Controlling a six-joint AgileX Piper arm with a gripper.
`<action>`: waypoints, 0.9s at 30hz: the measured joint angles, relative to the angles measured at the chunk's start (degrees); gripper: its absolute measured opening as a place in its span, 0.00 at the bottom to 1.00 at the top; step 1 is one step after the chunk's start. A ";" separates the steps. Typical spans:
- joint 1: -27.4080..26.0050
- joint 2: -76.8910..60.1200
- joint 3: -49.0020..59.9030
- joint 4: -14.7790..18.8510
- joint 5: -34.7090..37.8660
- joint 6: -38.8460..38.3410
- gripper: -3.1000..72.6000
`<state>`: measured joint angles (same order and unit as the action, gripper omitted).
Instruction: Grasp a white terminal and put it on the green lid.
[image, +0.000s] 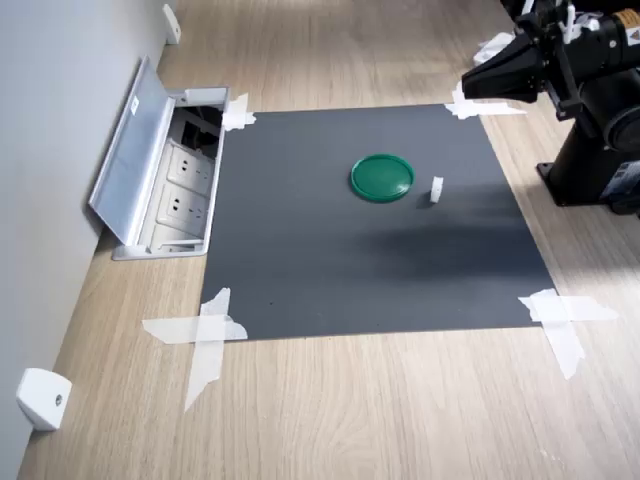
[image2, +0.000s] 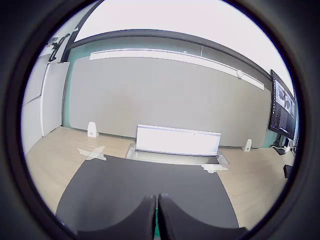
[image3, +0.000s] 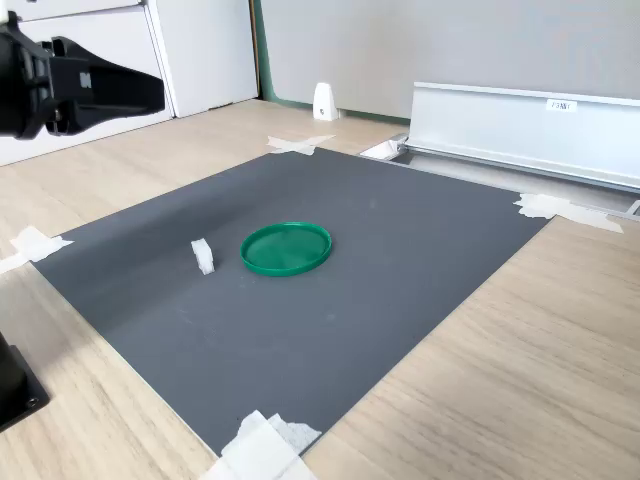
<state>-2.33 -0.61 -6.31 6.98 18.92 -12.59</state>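
The white terminal (image: 437, 188) stands upright on the dark mat (image: 330, 270), just beside the green lid (image: 382, 177) but not touching it. In the first exterior view it sits at the lid's right; in the second exterior view the terminal (image3: 203, 256) is at the left of the lid (image3: 287, 248). Both lie below and ahead of the pincer (image: 468, 84), which hangs in the air well apart from them, over the mat's taped far-right corner in the first exterior view. The terminal is the nearer of the 2 to the pincer.

The pincer's 2 fingers are pressed together with nothing between them: in the wrist view the pincer (image2: 157, 197) shows only a thin seam between its dark tips. In the second exterior view the pincer (image3: 160, 91) points out from the upper left, above the mat (image3: 300, 300).

The mat is held to the wooden bench (image: 400, 410) by strips of white tape (image: 205, 335) at its 4 corners. Beyond the mat, on the side facing the pincer, an open socket box (image: 175, 185) is sunk in the bench, its grey lid (image3: 525, 120) tilted up against the wall. A small white wedge block (image: 42, 398) rests on the bench by the wall.
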 joint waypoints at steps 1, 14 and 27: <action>0.00 0.00 0.00 0.00 0.00 0.00 0.03; 0.00 0.00 0.00 0.00 0.00 0.00 0.03; 0.00 8.63 -6.28 -1.56 6.29 0.00 0.03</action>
<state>-2.33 8.02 -12.60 5.42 25.20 -12.59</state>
